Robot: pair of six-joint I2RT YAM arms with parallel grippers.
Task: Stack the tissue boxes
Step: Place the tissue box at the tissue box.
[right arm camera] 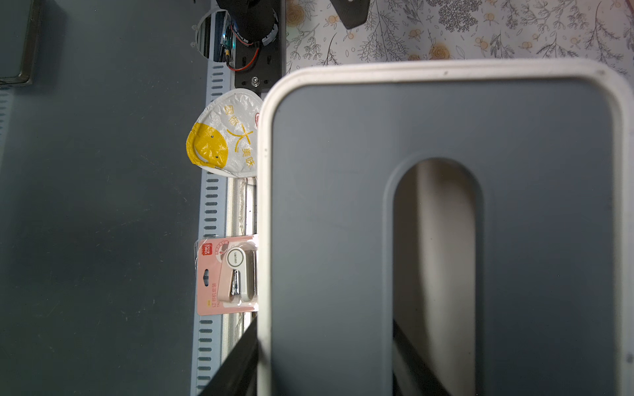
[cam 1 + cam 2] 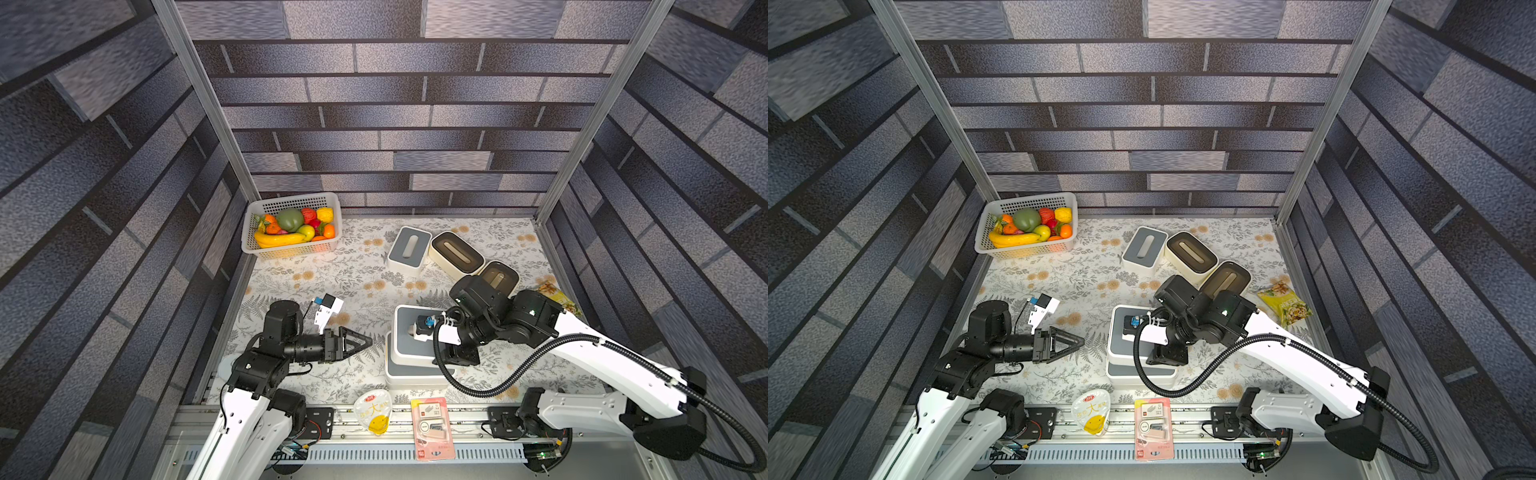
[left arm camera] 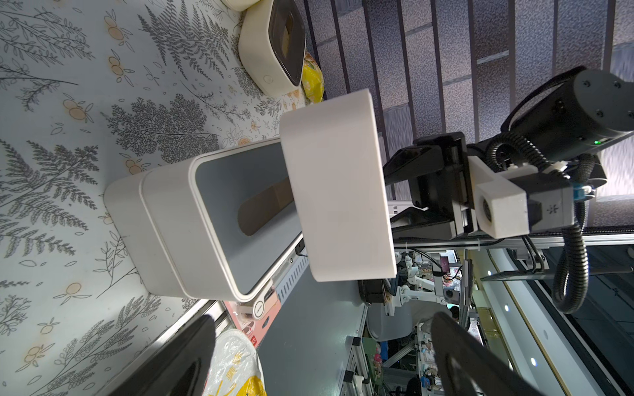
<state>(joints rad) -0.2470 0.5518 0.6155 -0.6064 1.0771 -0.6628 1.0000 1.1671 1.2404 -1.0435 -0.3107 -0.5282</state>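
Closest, on the front rail, lie a pink stapler pack (image 2: 432,428) and a yellow-and-white packet (image 2: 374,413). Behind them, the right gripper (image 1: 326,343) is clamped on a grey-lidded tissue box (image 2: 409,347), one finger in its slot, holding it just above another grey-lidded box (image 2: 411,379). The left gripper (image 2: 368,342) gapes wide, empty. A third grey-lidded box (image 2: 409,249) and two brown-lidded boxes (image 2: 456,253) sit farther back.

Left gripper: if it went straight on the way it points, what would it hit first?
The left gripper points toward the grey-lidded box held by the right gripper; likely it meets that box's side first, or the box beneath. Height unclear.
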